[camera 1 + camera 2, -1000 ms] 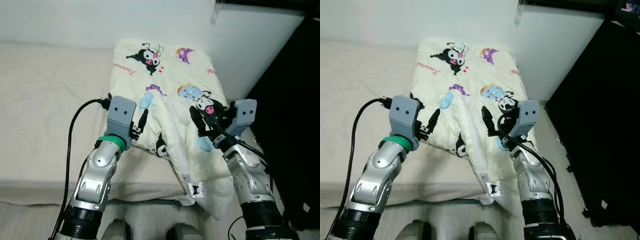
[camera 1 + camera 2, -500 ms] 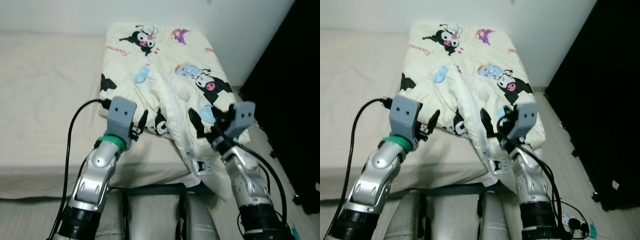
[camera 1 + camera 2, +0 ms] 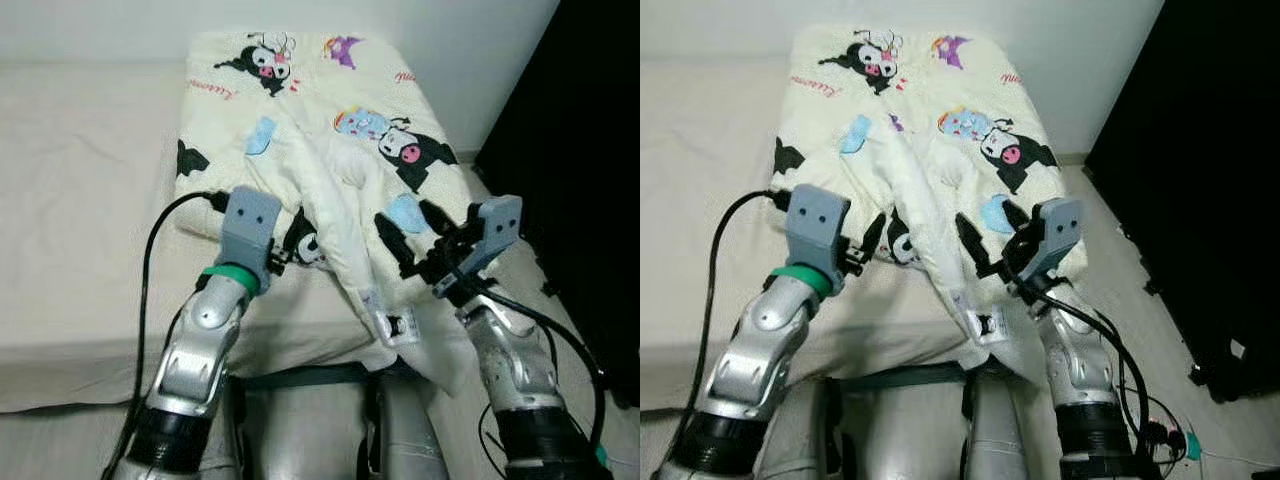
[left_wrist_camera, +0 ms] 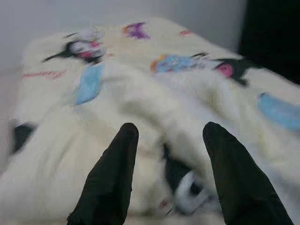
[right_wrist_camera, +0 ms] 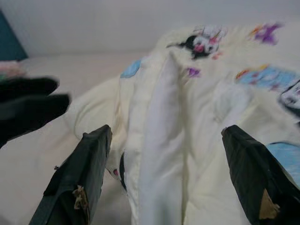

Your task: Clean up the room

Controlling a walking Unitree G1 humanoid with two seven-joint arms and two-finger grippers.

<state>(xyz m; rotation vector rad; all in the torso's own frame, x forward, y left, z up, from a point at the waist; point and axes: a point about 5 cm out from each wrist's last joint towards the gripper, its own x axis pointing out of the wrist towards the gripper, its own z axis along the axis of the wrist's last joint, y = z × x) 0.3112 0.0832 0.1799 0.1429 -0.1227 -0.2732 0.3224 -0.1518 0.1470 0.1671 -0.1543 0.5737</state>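
Both grippers poised over the cartoon-print blanket at the bed's near corner

Eye views: the blanket (image 3: 330, 130) lies rumpled on the bed (image 3: 80, 200), its labelled corner hanging off; best to pinch 2 well-separated edge points. Left gripper (image 3: 283, 252) and right gripper (image 3: 412, 232) are raised forward. Left wrist view: fingers (image 4: 110, 178) spread, holding nothing. Right wrist view: fingers (image 5: 82, 180) spread wide, empty, over the central fold.

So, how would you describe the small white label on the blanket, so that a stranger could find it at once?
Start at the beige bed and find the cream cartoon blanket at its right end. Follow its folded middle ridge down to the edge hanging over the bedside, between the two grippers. There hangs the label, a plain white tag with one tiny black figure.
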